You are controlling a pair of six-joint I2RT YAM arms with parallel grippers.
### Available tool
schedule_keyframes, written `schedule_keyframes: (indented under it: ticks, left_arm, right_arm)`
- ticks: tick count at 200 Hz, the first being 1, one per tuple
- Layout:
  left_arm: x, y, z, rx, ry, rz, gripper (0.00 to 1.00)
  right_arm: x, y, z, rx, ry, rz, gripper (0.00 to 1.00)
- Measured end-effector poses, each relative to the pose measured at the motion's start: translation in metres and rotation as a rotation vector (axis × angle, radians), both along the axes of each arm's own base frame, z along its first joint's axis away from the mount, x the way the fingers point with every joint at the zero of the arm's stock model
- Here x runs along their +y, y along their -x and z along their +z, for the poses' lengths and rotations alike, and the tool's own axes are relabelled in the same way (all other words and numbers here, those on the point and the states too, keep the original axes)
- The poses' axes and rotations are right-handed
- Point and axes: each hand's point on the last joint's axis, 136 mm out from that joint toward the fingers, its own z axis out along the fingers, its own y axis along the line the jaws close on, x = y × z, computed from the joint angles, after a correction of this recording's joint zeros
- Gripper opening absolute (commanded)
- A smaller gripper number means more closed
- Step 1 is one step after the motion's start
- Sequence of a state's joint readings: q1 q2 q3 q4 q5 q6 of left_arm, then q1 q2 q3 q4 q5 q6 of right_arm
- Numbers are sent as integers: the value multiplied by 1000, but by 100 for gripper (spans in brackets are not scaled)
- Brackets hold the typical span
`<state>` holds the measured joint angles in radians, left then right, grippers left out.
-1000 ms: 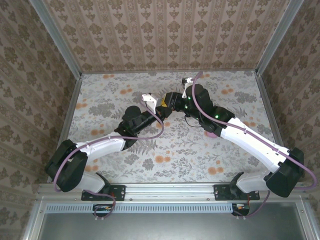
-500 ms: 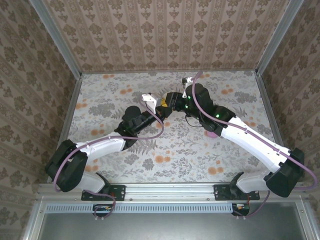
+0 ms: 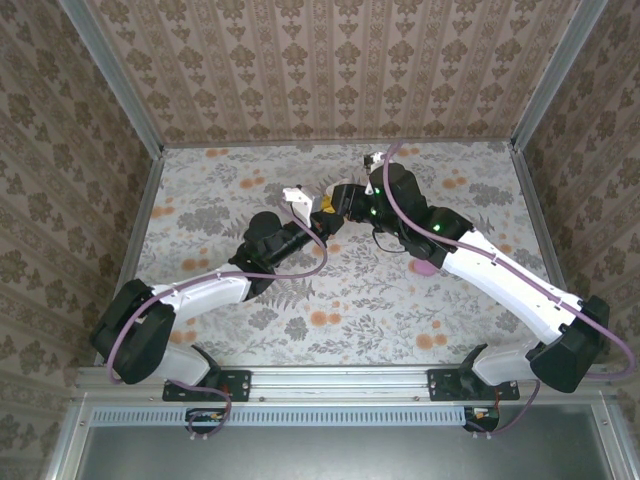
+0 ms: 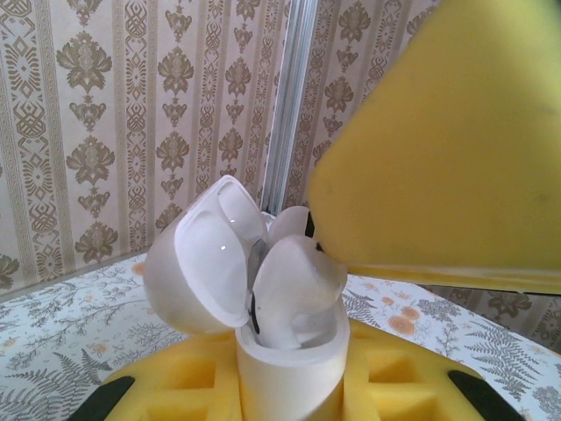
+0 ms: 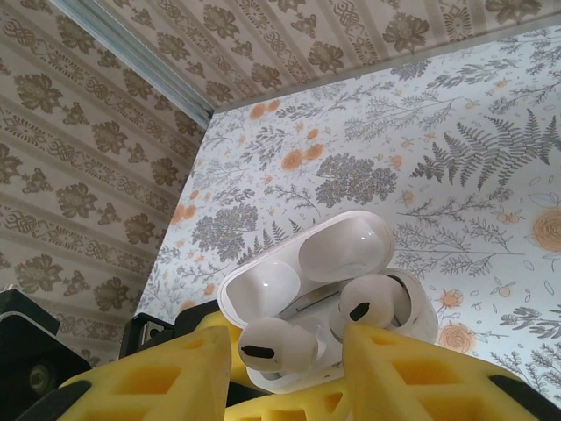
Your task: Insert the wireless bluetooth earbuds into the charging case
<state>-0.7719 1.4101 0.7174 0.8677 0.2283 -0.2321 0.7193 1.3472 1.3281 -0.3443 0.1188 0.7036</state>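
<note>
Seating step, I reckon: left hand (image 4: 289,390) clamps the open charging case (image 5: 344,247) aloft, both white earbuds (image 5: 267,346) perch in its wells, right hand (image 5: 289,355) parted, gripping nothing. Next needs a gentle, square push down.

Arms converge forward, tips nearly meeting; left pincer (image 3: 321,212) clamped, right pincer (image 3: 337,199) parted.

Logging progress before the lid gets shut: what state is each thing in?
charging case: lid open.
front earbud: in the case, head above the rim.
rear earbud: in the case, beside it.
left gripper: shut on the charging case.
right gripper: open, astride the front earbud.
</note>
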Motion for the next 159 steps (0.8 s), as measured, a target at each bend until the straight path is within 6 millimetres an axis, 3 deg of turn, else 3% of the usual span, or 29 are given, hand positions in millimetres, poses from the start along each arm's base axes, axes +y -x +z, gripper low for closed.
schedule_keyframes:
  ticks: [17,60,77,96,159]
  left_arm:
    - [0,0,0,0,0,0,23]
    - [-1,1,1,-3,1,-11,23]
    - [-1,1,2,-4,2,-12,23]
    - [-1,2,2,-4,2,-12,24]
    - [-3,3,2,-6,1,-25,23]
  right_arm:
    - [1,0,1,-3,0,6,51]
    - [0,2,6,-11,10,15,52]
    - [0,3,8,-12,4,21,48]
    - [-2,6,15,-28,-1,25,35]
    - [1,11,22,-33,-16,53,28]
